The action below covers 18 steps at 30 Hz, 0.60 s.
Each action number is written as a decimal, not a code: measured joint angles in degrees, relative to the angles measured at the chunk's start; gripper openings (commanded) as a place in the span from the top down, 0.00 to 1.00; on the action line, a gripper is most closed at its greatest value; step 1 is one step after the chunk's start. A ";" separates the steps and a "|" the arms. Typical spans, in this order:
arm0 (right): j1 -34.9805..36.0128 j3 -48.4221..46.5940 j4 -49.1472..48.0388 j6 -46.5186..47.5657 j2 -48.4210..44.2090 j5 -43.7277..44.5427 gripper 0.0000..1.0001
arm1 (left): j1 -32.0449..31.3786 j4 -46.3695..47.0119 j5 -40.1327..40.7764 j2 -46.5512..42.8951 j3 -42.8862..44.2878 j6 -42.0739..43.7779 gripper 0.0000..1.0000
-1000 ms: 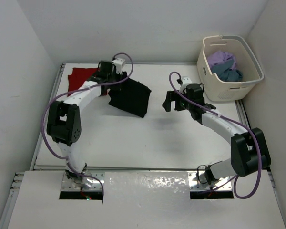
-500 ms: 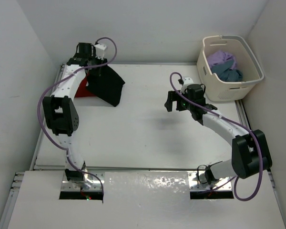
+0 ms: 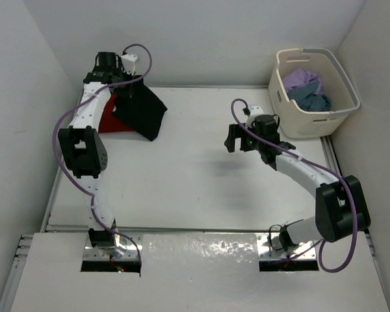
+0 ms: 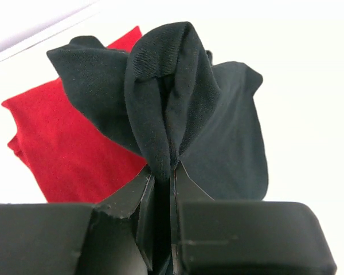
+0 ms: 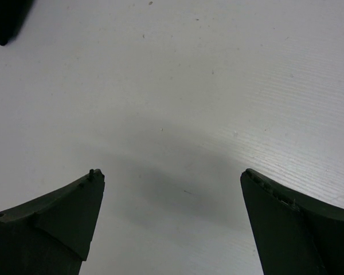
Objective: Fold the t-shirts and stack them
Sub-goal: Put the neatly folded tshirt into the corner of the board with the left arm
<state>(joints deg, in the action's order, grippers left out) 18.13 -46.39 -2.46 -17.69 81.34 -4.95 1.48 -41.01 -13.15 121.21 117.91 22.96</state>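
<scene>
My left gripper (image 3: 119, 91) is shut on a bunched fold of the black t-shirt (image 3: 142, 112), which hangs from it at the table's far left, over the red t-shirt (image 3: 104, 118) lying flat there. In the left wrist view the black t-shirt (image 4: 189, 109) is pinched between the jaws, with the red t-shirt (image 4: 63, 143) below and to the left. My right gripper (image 3: 232, 138) is open and empty above the table's middle right; it also shows in the right wrist view (image 5: 172, 183). The lavender-purple t-shirt (image 3: 303, 80) and the teal-blue t-shirt (image 3: 310, 97) lie in the basket.
The cream laundry basket (image 3: 314, 120) stands at the far right corner. White walls close in the table at the back and both sides. The white table (image 3: 195, 175) spreads between the arms.
My left gripper has carried the black t-shirt from the table's middle back to the far left, over the red t-shirt. The right arm has barely moved.
</scene>
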 measured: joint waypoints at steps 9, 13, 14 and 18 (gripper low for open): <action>0.00 0.00 0.00 -0.02 0.24 0.02 0.01 | 1.60 1.53 -4.94 0.02 1.03 -2.82 1.00; 0.00 0.00 -0.02 -0.02 0.24 0.00 0.01 | 3.19 2.62 -7.23 0.70 3.17 -4.39 1.00; 0.00 0.00 -0.02 -0.02 0.24 0.00 0.01 | 3.74 3.28 -7.98 0.81 3.41 -4.87 1.00; 0.00 0.00 0.00 -0.02 0.26 0.02 0.01 | 6.43 4.59 -11.96 1.79 5.22 -6.32 1.00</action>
<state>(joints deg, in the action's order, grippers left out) 18.13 -46.39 -2.46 -17.72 81.60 -4.93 7.90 -36.42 -25.10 123.00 123.13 16.64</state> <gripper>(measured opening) 0.992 0.075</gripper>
